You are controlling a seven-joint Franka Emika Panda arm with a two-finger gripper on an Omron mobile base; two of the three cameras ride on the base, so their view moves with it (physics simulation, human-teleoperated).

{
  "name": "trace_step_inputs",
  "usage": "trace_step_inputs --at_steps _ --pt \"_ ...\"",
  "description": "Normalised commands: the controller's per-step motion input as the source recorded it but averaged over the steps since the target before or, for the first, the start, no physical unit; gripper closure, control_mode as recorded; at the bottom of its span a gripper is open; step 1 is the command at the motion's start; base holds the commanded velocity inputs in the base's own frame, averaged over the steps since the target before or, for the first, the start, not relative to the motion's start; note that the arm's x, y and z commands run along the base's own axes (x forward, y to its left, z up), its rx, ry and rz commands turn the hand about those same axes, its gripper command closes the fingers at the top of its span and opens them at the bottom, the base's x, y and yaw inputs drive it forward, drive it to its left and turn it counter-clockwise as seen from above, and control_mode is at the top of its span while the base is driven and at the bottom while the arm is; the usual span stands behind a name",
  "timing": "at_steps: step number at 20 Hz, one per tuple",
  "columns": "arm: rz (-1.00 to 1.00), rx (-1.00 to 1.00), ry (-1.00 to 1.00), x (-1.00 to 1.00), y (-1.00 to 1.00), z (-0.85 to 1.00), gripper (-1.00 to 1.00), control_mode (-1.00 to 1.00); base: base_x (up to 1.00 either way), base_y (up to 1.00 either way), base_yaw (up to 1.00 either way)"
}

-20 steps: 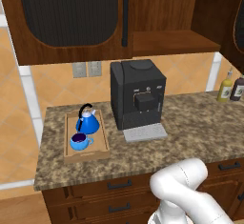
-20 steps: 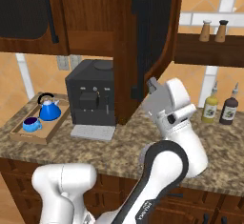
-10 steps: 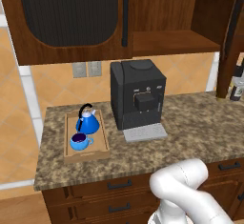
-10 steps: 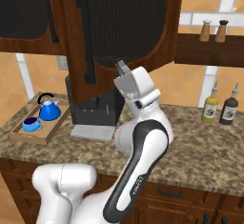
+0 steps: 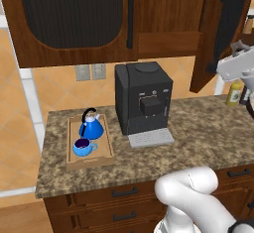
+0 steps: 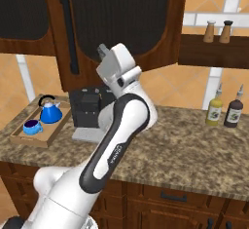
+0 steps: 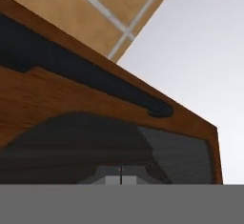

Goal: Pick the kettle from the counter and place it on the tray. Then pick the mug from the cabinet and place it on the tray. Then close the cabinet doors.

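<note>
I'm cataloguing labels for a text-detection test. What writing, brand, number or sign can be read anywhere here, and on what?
Robot arm: dark lettering runs along the white forearm, too small and blurred to read.
Bottles: no label that can be read.
Coffee machine: no legible marking.
Kettle, mug, tray: none.

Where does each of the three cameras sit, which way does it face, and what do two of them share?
Left base view: behind the arm's left, facing the counter; white arm lower right.
Right base view: behind its right, facing the right cabinet door; arm lower left, gripper raised.
Hand view: on the hand, close against that door's ribbed panel.
Both base views share the tray, kettle and mug.
</note>
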Motion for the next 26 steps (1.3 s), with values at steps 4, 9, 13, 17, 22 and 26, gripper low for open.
trace_step_inputs --at_steps 4,9,13,17,22,26 --pt "-0.08 -0.17 0.44 0.44 0.56 0.0 1.0 -1.0 0.0 0.0 0.0" --pt "-0.14 -0.08 0.26 0.64 0.59 -0.07 1.0 -1.0 0.0 0.0 0.0" --pt "-0.12 -0.01 0.19 0.92 0.51 -0.2 1.0 -1.0 0.0 0.0 0.0" --pt "-0.11 -0.02 0.19 1.0 0.56 -0.35 1.0 -1.0 0.0 0.0 0.0" --pt "-0.14 -0.01 0.19 1.0 0.53 -0.32 1.0 -1.0 0.0 0.0 0.0" --pt "-0.15 0.0 0.22 1.0 0.34 -0.15 1.0 -1.0 0.0 0.0 0.0"
